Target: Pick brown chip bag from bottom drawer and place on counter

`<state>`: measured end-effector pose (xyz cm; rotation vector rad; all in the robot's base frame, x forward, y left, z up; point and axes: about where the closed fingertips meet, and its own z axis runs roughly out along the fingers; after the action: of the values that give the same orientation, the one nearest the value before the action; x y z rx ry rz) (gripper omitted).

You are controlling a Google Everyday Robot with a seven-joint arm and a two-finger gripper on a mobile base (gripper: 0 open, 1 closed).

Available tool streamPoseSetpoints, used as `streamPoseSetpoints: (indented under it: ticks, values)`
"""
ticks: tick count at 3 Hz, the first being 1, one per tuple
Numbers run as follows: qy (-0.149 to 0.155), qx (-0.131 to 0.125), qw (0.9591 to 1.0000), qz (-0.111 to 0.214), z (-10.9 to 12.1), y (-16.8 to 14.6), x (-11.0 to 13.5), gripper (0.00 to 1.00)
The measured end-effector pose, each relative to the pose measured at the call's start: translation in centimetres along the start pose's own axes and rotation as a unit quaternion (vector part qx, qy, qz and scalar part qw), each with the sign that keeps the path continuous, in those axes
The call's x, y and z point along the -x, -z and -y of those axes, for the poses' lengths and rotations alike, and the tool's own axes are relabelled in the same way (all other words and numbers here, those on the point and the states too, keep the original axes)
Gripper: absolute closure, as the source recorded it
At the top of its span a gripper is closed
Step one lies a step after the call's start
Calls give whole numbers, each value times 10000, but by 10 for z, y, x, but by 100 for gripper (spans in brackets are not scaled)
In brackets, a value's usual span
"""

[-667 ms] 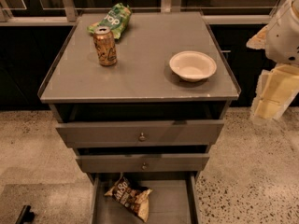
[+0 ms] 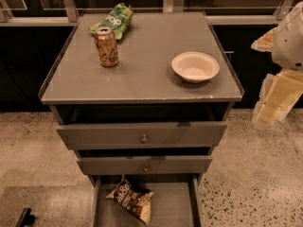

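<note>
Camera view: brown chip bag [image 2: 130, 198] is lying in the open bottom drawer [image 2: 182, 212], bottom centre. My gripper [image 2: 278, 97] is hanging at the right edge, well apart; it's wide open. Bag's looking light, crinkly, slippery, so I'm planning a gentle pinch across its middle.

Lower edge cuts off the front of the bottom drawer [image 2: 195, 203]. Lettering on the brown chip bag [image 2: 130, 200] is too blurred to read. Some other object is just a dark tip at the bottom-left corner, rest out of frame. The robot arm [image 2: 283, 74] is cropped by the right edge.
</note>
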<state>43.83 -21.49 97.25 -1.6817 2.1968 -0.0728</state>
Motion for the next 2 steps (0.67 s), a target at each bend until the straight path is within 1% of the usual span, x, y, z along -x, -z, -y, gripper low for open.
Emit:
streamPoseSetpoints:
  ticks: [1, 2]
  values:
    - [-230, 137, 9977, 621, -20, -38, -4, 0]
    - [-622, 449, 9856, 1504, -46, -102, 6, 0]
